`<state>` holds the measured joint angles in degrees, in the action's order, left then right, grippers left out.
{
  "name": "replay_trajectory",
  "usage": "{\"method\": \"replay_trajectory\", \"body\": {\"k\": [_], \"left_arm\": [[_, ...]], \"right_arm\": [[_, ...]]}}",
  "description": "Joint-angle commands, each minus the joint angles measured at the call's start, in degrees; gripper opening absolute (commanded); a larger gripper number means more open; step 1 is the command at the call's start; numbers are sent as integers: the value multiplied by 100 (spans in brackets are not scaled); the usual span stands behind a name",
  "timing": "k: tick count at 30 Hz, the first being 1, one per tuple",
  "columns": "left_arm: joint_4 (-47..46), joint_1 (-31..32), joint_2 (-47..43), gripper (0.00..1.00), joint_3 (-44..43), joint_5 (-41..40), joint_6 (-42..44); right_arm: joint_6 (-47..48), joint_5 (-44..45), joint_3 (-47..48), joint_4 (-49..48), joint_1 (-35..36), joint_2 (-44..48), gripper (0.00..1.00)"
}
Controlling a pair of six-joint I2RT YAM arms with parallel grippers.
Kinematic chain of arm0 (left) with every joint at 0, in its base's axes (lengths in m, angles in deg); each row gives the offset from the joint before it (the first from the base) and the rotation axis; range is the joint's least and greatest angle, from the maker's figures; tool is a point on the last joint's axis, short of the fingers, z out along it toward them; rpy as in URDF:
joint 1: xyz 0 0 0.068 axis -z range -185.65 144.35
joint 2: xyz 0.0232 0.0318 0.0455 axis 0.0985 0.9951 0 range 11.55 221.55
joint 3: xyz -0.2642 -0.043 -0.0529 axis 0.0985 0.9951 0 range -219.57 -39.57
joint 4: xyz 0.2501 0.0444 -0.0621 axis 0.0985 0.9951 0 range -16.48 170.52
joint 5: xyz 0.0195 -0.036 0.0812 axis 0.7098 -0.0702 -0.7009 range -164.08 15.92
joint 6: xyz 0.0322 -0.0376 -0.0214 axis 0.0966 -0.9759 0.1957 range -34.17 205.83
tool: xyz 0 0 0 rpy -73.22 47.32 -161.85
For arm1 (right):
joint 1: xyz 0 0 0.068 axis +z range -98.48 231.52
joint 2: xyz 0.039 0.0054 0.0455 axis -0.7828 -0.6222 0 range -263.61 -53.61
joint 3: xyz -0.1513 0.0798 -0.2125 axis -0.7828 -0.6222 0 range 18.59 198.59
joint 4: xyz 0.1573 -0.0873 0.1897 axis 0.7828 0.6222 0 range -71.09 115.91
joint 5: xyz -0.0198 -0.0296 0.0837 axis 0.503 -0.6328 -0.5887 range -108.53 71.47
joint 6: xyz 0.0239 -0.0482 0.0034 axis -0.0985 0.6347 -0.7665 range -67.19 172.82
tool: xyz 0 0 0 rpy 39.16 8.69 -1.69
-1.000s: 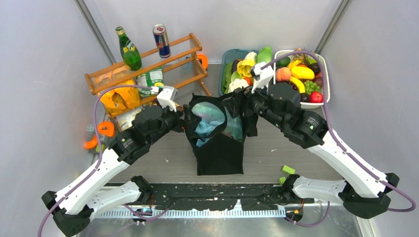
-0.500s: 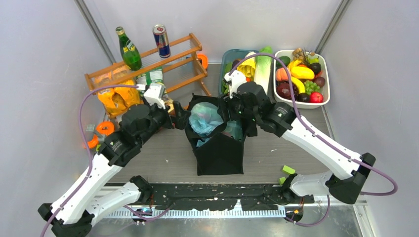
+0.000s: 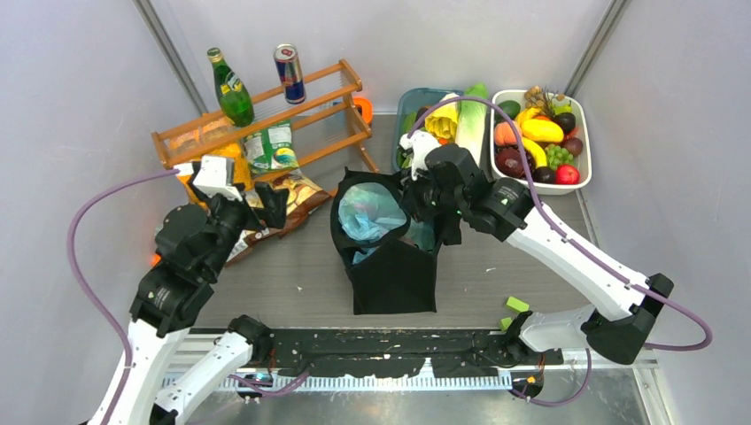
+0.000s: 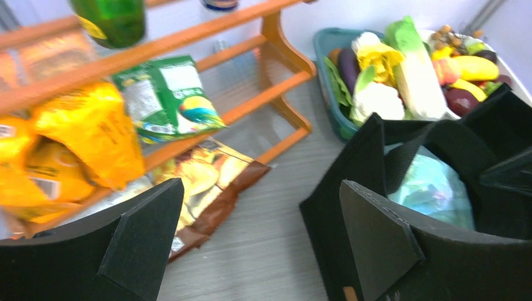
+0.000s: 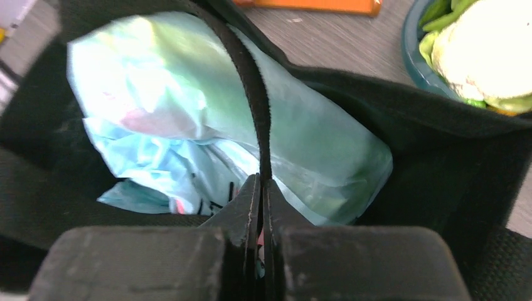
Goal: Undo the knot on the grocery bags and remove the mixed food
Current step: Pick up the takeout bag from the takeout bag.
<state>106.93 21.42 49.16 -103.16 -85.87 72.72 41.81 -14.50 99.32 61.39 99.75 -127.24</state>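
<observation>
The black fabric tote (image 3: pixel 394 274) stands mid-table with the light-blue plastic bag (image 3: pixel 367 212) inside it. My right gripper (image 3: pixel 414 197) hangs over the tote's right rim. In the right wrist view it (image 5: pixel 260 188) is shut on the tote's black strap (image 5: pixel 254 94), which runs across the blue bag (image 5: pixel 163 94). My left gripper (image 3: pixel 266 205) is to the left of the tote, open and holding nothing (image 4: pixel 260 188). It hovers above a brown snack packet (image 4: pixel 207 182). No knot shows. Any food inside the blue bag is hidden.
A wooden rack (image 3: pixel 266 111) at the back left carries a green bottle (image 3: pixel 232 88) and a can (image 3: pixel 289 73), with yellow and green snack packs (image 3: pixel 270 146) below. A teal bin of vegetables (image 3: pixel 443 119) and a white fruit basin (image 3: pixel 540 137) stand at the back right.
My left arm has drawn back leftward from the tote, its jaws still open. My right gripper has moved down to the tote's rim and shut on the strap.
</observation>
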Motion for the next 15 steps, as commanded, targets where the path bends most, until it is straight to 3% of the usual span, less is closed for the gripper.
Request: {"method": "replay_trajectory", "body": {"k": [1, 5, 10, 15], "left_arm": [[140, -44, -238, 100, -318, -786, 660], [100, -44, -469, 100, -360, -1147, 946], [128, -44, -640, 99, -430, -1228, 1022], [186, -44, -737, 100, -542, -1184, 956]], "right_arm": [[-10, -666, 851, 45, -16, 178, 5], [-153, -1005, 1498, -96, 116, 57, 5], [-130, -825, 2772, -263, 978, -557, 5], [-377, -1180, 3488, -965, 1585, -1413, 5]]}}
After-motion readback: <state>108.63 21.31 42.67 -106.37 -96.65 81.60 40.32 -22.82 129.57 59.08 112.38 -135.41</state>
